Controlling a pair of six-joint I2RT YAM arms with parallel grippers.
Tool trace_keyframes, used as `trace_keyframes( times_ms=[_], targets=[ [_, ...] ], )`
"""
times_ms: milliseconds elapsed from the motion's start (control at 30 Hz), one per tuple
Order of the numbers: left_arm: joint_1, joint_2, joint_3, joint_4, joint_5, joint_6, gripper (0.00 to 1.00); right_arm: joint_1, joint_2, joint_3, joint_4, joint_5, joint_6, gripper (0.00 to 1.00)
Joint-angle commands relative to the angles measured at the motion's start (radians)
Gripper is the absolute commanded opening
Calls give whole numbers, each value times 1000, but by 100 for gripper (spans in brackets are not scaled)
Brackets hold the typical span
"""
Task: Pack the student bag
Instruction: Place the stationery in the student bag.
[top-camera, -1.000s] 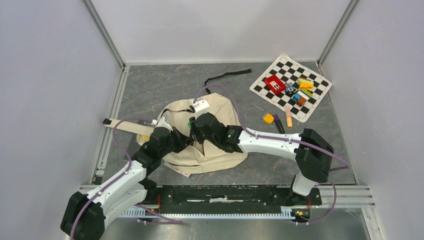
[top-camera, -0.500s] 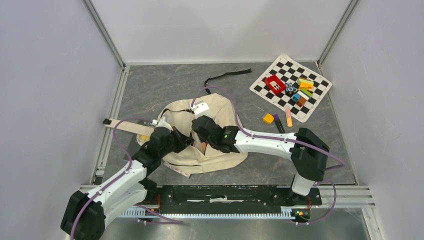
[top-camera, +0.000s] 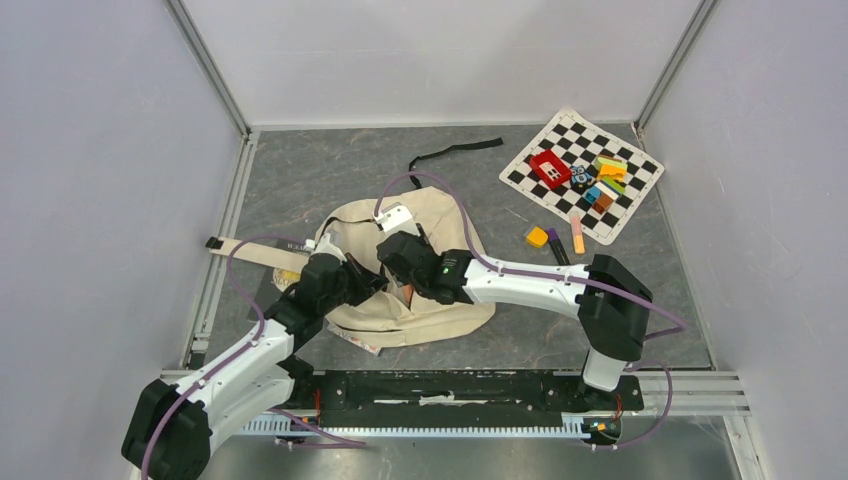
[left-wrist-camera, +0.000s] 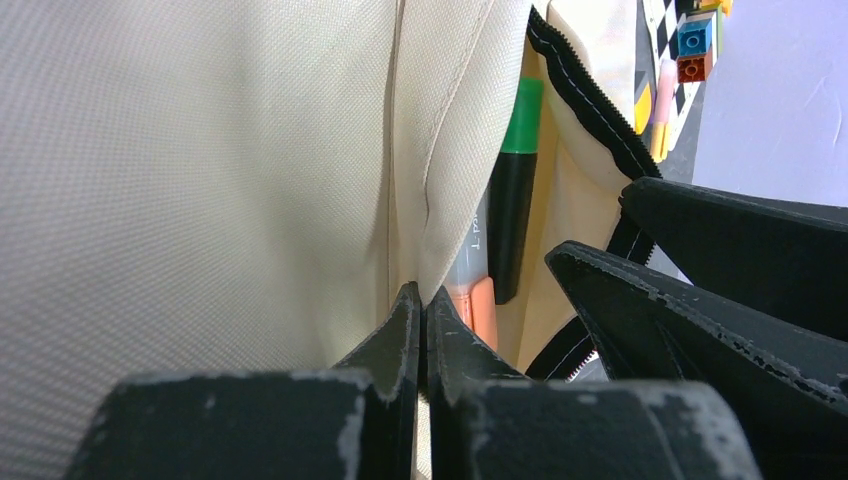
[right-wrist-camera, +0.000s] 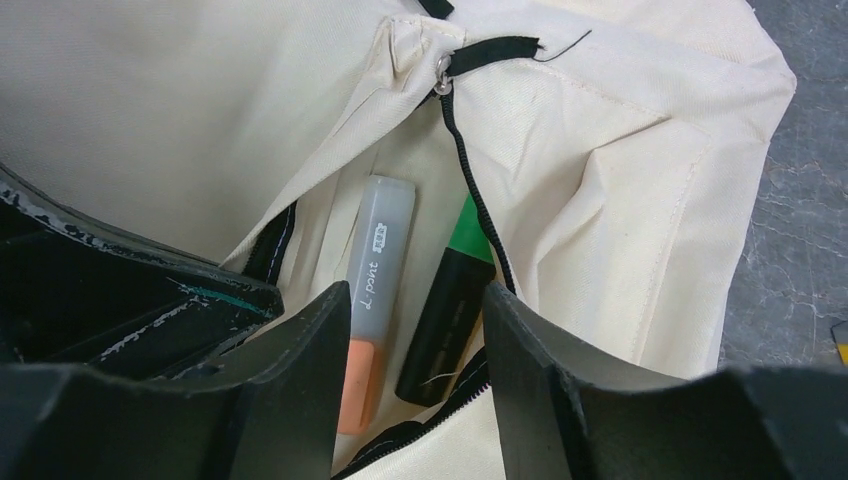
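The student bag, cream canvas, lies crumpled mid-table. My left gripper is shut on the cream edge of its pocket; the left wrist view shows the left gripper pinching a fold of that fabric. My right gripper hangs open over the pocket mouth. In the right wrist view, the right gripper has nothing between its jaws. Below it, an orange highlighter and a green-capped black highlighter lie side by side inside the pocket. The black zipper runs beside them.
A checkered mat at back right carries a red box and coloured blocks. A yellow piece, a dark marker and an orange highlighter lie beside it. A black strap trails behind the bag.
My right jaws have spread wider and the right arm has shifted slightly left; the green highlighter now lies loose in the pocket. The left gripper keeps its hold.
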Motion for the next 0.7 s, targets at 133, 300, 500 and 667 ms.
trace_keyframes(
  times_ms=[133, 300, 500, 667],
  targets=[
    [-3, 7, 18, 6, 17, -15, 2, 1, -26, 60, 7, -38, -61, 57],
    [-4, 28, 24, 3, 23, -7, 2, 1, -73, 79, 3, -144, -125, 62],
    [-3, 29, 23, -3, 23, -11, 2, -15, -179, 53, -31, -268, -198, 67],
    [-4, 6, 4, -7, 9, -29, 2, -146, -314, -68, -86, -346, -215, 69]
  ],
)
